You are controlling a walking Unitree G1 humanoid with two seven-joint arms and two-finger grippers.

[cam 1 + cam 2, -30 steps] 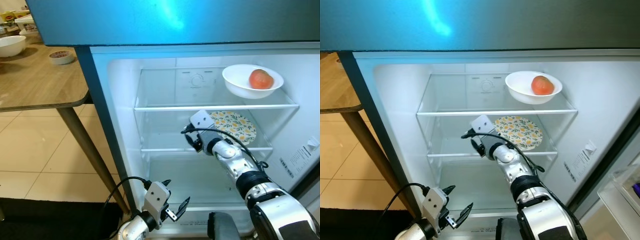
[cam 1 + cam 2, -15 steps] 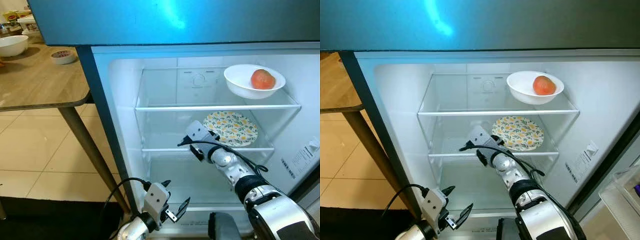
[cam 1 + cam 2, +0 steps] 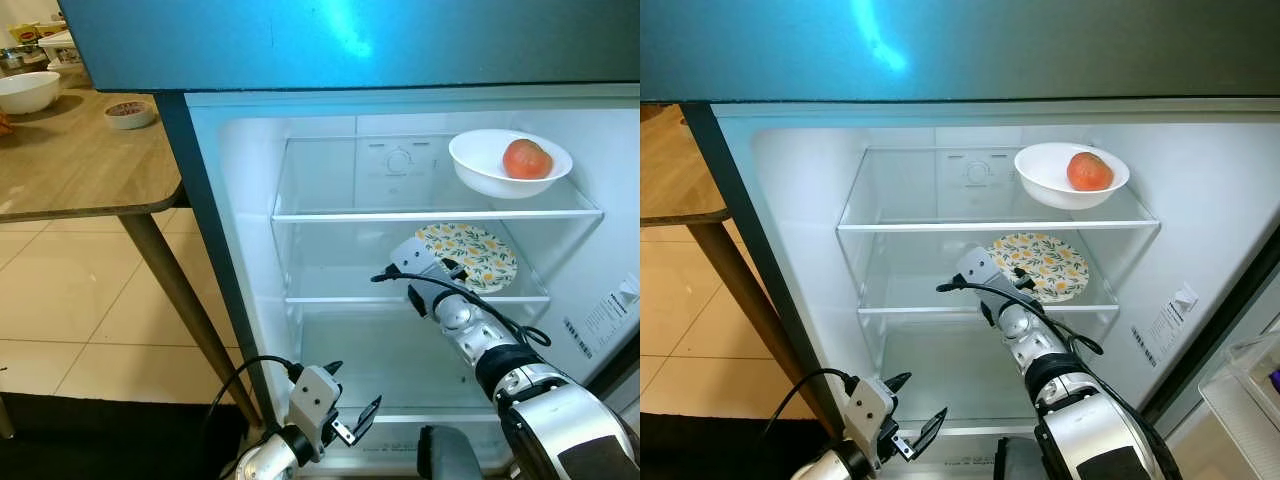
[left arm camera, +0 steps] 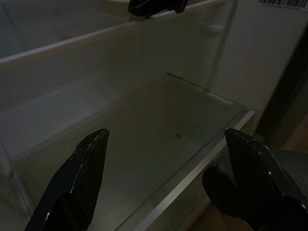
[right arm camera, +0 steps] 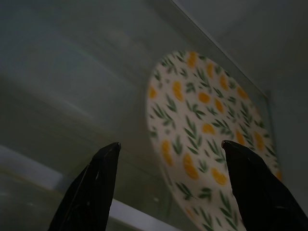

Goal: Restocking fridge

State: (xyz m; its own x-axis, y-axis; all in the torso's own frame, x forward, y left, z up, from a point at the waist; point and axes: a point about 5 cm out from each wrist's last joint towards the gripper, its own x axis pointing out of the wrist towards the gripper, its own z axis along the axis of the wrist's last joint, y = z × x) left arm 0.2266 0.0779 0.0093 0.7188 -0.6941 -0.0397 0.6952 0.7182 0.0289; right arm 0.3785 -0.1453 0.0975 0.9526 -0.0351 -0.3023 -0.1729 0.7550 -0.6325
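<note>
The right gripper (image 5: pixel 168 159) has been shifted closer to the round, leaf-patterned plate (image 3: pixel 467 255), which lies just ahead of its spread, empty fingers on the fridge's (image 3: pixel 240 200) glass shelf (image 3: pixel 330 297).

Kitchen corner, tiled and softly lit.
At nine o'clock, pale beige floor tiles (image 3: pixel 60 300); at ten, a wooden tabletop (image 3: pixel 70 165) on a slanted dark leg (image 3: pixel 185 310), bearing two white bowls (image 3: pixel 25 90).

Head stereo pair facing fridge (image 3: pixel 400 300)
</note>
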